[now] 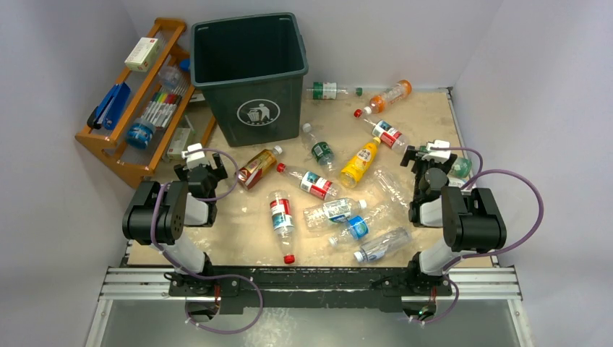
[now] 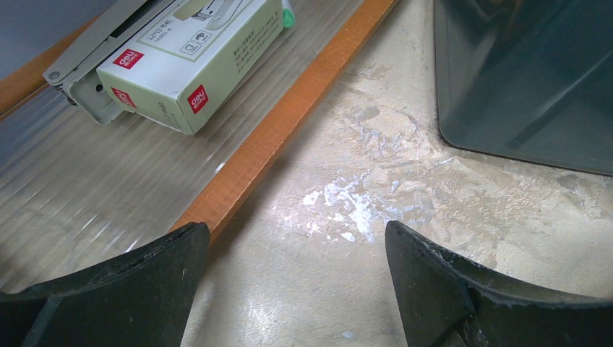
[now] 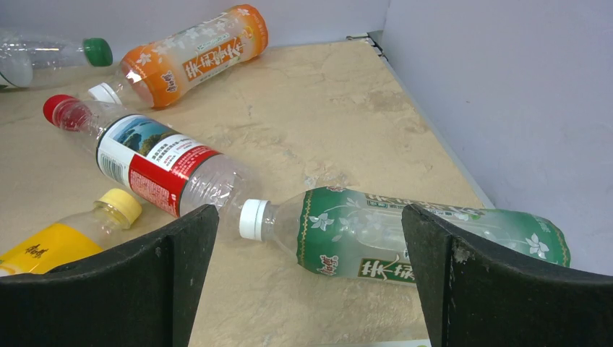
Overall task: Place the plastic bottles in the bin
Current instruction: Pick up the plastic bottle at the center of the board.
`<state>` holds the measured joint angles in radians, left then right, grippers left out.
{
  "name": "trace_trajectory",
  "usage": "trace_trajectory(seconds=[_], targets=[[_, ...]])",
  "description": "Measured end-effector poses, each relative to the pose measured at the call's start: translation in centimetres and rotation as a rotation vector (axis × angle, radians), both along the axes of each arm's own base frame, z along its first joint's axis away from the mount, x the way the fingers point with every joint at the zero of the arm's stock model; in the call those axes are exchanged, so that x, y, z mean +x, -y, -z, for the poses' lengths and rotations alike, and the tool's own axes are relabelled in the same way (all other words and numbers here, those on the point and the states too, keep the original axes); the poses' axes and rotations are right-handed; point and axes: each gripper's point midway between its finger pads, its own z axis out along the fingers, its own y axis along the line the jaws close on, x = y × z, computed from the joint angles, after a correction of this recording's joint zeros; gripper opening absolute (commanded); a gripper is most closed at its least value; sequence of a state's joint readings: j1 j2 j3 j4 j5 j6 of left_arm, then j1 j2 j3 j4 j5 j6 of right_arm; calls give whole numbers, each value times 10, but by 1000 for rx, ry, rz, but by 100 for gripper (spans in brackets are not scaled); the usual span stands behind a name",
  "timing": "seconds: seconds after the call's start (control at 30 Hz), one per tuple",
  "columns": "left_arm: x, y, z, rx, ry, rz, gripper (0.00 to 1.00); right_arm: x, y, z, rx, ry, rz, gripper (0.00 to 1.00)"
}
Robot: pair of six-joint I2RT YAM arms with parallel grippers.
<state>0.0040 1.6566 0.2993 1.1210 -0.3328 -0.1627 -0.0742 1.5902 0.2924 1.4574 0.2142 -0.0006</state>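
The dark green bin stands at the back left, and its wall fills the upper right of the left wrist view. Several plastic bottles lie scattered on the table, among them a yellow one, an orange one and a red-labelled one. My left gripper is open over bare table between the rack and the bin, holding nothing. My right gripper is open just above a green-labelled bottle lying on its side with its white cap to the left.
An orange wooden rack with markers and boxes stands at the far left; its rail and a white box show close to my left fingers. The right wall runs just beyond the green-labelled bottle.
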Motion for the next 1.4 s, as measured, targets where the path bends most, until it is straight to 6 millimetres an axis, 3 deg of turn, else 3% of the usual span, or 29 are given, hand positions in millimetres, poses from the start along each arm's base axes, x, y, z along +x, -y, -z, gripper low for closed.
trace_trajectory(seconds=[1.2, 1.33, 1.4], targets=[[-1, 0, 0, 0, -5, 1, 92, 1, -4, 1, -1, -5, -26, 100], [-2, -1, -14, -3, -20, -11, 92, 0, -8, 0, -14, -23, -50, 100], [3, -2, -30, -15, -6, -22, 92, 0, -11, -14, -24, -4, -69, 100]])
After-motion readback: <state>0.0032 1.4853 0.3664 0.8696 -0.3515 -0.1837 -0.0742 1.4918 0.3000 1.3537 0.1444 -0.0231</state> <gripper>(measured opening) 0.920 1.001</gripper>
